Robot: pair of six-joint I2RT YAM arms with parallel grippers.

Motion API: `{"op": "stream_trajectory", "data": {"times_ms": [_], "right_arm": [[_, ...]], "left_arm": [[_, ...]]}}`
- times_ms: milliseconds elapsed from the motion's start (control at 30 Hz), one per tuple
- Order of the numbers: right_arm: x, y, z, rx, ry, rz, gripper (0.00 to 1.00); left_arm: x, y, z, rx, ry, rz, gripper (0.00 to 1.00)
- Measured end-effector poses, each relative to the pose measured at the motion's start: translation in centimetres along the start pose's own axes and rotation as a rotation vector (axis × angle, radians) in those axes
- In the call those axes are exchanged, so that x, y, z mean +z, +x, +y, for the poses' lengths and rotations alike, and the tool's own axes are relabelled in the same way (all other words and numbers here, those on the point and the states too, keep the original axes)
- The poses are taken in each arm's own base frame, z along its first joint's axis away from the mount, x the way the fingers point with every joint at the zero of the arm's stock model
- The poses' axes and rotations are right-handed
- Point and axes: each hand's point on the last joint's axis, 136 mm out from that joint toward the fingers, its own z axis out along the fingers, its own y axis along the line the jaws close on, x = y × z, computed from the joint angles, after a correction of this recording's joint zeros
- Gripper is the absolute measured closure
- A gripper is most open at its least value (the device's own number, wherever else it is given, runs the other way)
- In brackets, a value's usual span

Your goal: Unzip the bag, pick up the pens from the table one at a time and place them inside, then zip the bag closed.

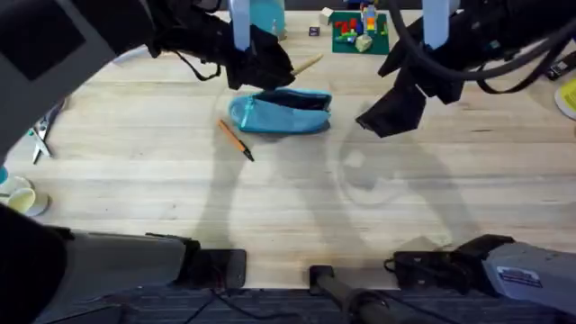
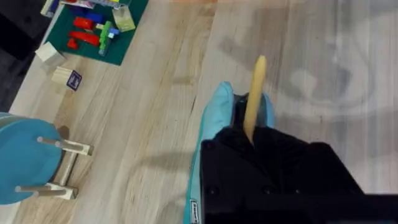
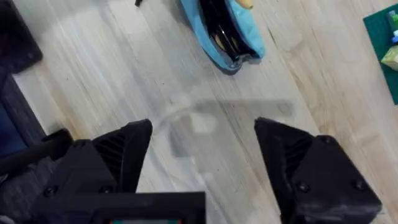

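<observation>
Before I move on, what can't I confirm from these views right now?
- Left hand grip on the tan pen: in the left wrist view, its own black body covers the contact.
- Bag interior: dark in the right wrist view; contents unreadable.
- Orange pen: the overhead view is too small to show its tip.

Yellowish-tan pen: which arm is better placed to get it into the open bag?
Left, likely. The left tool is shut on the yellowish-tan pen right over the bag, whose zipper gapes open. The right tool hangs open over bare table, beside the bag and holding nothing.
</observation>
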Motion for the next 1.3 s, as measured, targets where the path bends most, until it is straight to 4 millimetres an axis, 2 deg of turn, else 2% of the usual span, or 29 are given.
{"op": "stream_trajectory", "data": {"times_ms": [433,733,1133,1167,1200,1300], "right_arm": [[0.0,0.0,0.0,0.000,0.000,0.000,0.004],[0.0,0.0,0.0,0.000,0.000,0.000,0.004],[0.0,0.0,0.0,0.000,0.000,0.000,0.004],[0.0,0.0,0.0,0.000,0.000,0.000,0.004],[0.0,0.0,0.0,0.000,0.000,0.000,0.004],[0.0,0.0,0.0,0.000,0.000,0.000,0.004]], "left_arm": [[2.4,2.6,0.3,-0.063,0.072,0.026,0.958],[3.3,4.0,-0.5,-0.123,0.128,0.050,0.958],[3.5,4.2,-0.4,-0.123,0.132,0.053,0.955],[3.5,4.2,-0.4,-0.119,0.131,0.053,0.890],[3.5,4.2,-0.4,-0.117,0.132,0.053,0.770],[3.5,4.2,-0.4,-0.117,0.132,0.052,0.283]]}}
